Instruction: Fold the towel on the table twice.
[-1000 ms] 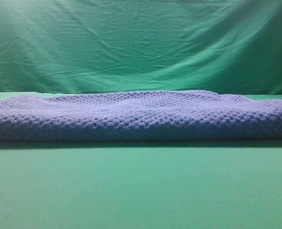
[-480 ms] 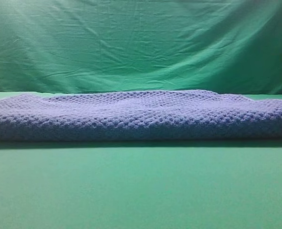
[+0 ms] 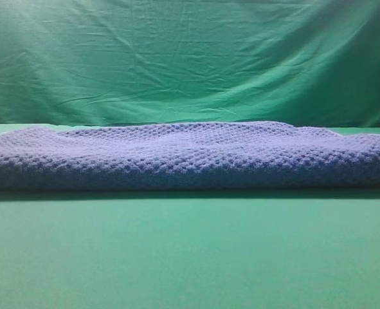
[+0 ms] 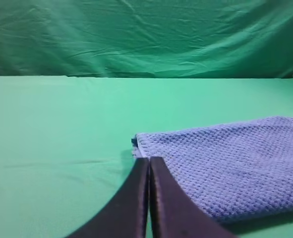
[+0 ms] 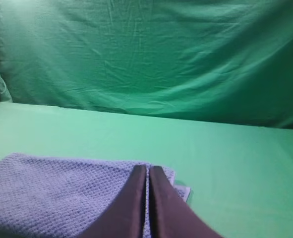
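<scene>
In the exterior high view, the towel (image 3: pixel 190 156) is seen lying flat on the table (image 3: pixel 190 251). Its long side is stretched from left to right, across the whole picture. A wrinkled green curtain (image 3: pixel 190 61) is hung behind it. No gripper is seen here.

In the left wrist view, the left gripper (image 4: pixel 149 163) is held low over the table (image 4: pixel 57 124), pointed toward the curtain (image 4: pixel 146 34). Its two dark fingers (image 4: pixel 136 198) are pressed together, with nothing between them. The towel (image 4: pixel 230 163) is found just ahead and to the right, its corner right by the fingertips.

In the right wrist view, the right gripper (image 5: pixel 147 171) is pointed the same way, with fingers (image 5: pixel 161 208) pressed together and nothing held. The towel (image 5: pixel 57 193) is spread under it and to the left, on the table (image 5: pixel 235 158).
</scene>
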`<action>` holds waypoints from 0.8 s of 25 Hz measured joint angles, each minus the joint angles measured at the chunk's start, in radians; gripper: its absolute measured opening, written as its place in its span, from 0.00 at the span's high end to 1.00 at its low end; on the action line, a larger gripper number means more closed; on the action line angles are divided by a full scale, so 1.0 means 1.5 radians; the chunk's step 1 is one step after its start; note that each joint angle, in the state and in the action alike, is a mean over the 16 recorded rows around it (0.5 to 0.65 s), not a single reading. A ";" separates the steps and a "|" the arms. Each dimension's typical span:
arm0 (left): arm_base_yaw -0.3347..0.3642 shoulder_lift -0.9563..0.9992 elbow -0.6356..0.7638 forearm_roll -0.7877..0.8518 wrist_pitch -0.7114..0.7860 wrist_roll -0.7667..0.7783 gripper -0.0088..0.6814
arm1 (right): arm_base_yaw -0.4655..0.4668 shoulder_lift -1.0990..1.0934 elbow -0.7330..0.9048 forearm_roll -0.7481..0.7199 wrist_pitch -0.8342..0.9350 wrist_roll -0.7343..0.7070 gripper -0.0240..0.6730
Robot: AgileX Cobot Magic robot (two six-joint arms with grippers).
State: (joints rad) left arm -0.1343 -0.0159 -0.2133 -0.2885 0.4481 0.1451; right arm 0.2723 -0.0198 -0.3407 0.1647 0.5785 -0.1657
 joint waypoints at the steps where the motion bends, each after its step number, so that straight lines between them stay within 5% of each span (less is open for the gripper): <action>1: 0.000 0.000 0.014 -0.003 -0.015 0.000 0.99 | 0.000 0.000 0.019 -0.001 -0.016 -0.001 0.97; 20: 0.000 0.000 0.089 -0.018 -0.048 -0.001 0.99 | 0.000 0.000 0.185 -0.002 -0.058 -0.010 0.97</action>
State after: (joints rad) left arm -0.1343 -0.0159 -0.0799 -0.3162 0.3755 0.1440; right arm 0.2723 -0.0198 -0.0629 0.1617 0.4916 -0.1811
